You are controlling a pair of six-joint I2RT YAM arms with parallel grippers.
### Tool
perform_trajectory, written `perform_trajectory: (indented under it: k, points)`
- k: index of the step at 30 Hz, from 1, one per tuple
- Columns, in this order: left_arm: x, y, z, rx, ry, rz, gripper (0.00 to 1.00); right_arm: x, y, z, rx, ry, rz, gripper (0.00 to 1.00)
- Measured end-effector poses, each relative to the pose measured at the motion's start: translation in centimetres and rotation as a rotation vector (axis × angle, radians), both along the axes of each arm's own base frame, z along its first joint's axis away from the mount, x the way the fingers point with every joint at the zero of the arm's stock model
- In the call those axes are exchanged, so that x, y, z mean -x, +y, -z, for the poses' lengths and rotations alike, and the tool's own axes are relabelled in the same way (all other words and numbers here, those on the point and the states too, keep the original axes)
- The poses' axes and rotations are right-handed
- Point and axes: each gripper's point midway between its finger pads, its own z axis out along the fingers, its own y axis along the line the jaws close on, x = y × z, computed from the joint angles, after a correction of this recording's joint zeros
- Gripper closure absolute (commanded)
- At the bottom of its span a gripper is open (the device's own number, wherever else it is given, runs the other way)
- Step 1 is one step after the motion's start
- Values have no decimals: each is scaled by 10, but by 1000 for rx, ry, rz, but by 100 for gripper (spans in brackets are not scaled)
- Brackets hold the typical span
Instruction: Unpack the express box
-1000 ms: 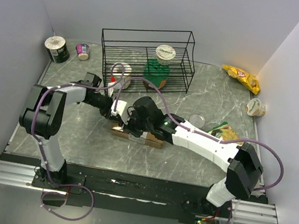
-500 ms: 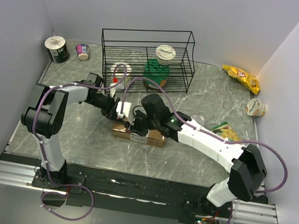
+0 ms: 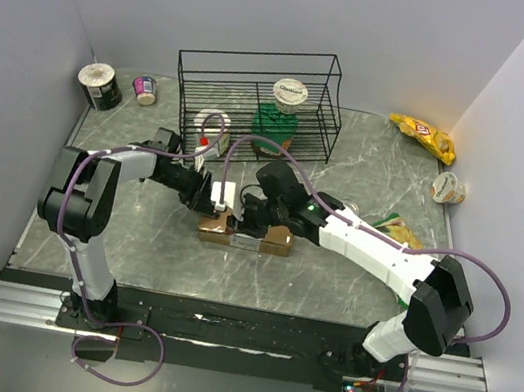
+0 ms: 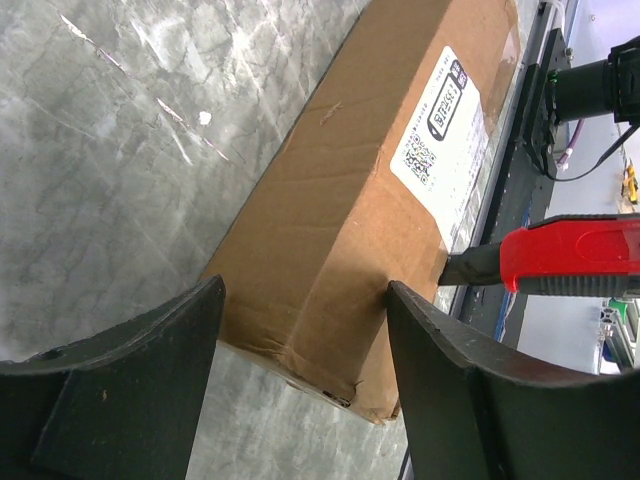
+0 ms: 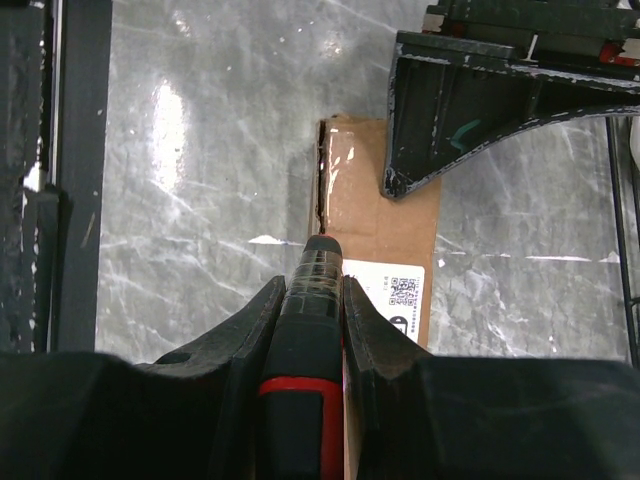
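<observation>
The express box (image 3: 257, 238) is a long brown carton lying on the marble table. In the left wrist view the box (image 4: 340, 200) shows its white label (image 4: 446, 125). My left gripper (image 3: 211, 197) (image 4: 305, 330) is open, its fingers (image 4: 130, 380) flanking the box's left end. My right gripper (image 3: 255, 212) (image 5: 314, 290) is shut on a red and black cutter (image 5: 312, 330), which also shows in the left wrist view (image 4: 570, 255). Its tip rests at the box's (image 5: 385, 225) top seam, where a dark slit (image 5: 320, 185) runs toward the end.
A black wire rack (image 3: 252, 78) stands behind, holding a green tub with a white lid (image 3: 287, 94). Two cups (image 3: 99, 84) (image 3: 145, 88) sit back left. A yellow snack bag (image 3: 423, 133), a tub (image 3: 449, 188), a green bag (image 3: 393, 227) and a round lid (image 3: 346, 209) lie right.
My right gripper has carried the cutter to the right along the box top. My left gripper has stayed still at the box's left end.
</observation>
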Motion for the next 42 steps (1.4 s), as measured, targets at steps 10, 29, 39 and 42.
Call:
perform_trajectory:
  k: [10, 29, 39, 42]
  points:
    - [2, -2, 0, 1, 2, 8, 31, 1, -10, 3, 27, -2, -25, 100]
    - [5, -6, 2, 7, 24, 26, 33, 1, -43, -3, 67, 1, -45, 100]
    - [6, -8, 2, 8, 36, 37, 34, 1, -62, -10, 81, -1, -31, 100]
    - [6, -9, 2, 8, 35, 41, 35, 1, -65, -10, 80, -2, -28, 100]
